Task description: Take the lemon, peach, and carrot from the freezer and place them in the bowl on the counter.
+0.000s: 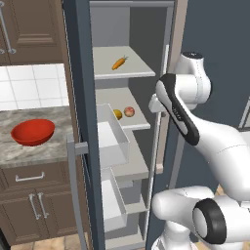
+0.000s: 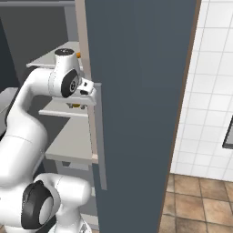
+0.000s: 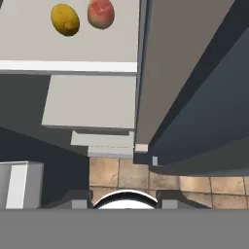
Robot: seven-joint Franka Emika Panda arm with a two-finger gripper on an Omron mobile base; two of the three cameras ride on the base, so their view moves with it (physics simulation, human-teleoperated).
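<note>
Nothing transferred yet. Carrot [image 1: 119, 62] on the freezer [image 1: 83, 97] upper shelf; lemon [image 1: 117, 114] and peach [image 1: 129, 112] on the shelf below. Bowl [image 1: 32, 132] on the left counter [image 1: 29, 154] holds nothing. Gripper [image 3: 125, 202] carries nothing; fingers are spread open.

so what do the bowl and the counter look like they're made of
The bowl looks like glossy red ceramic or plastic, going by its smooth sheen; which one is unclear. The counter looks like polished marble or stone: mottled grey-beige veining on a flat slab.
</note>
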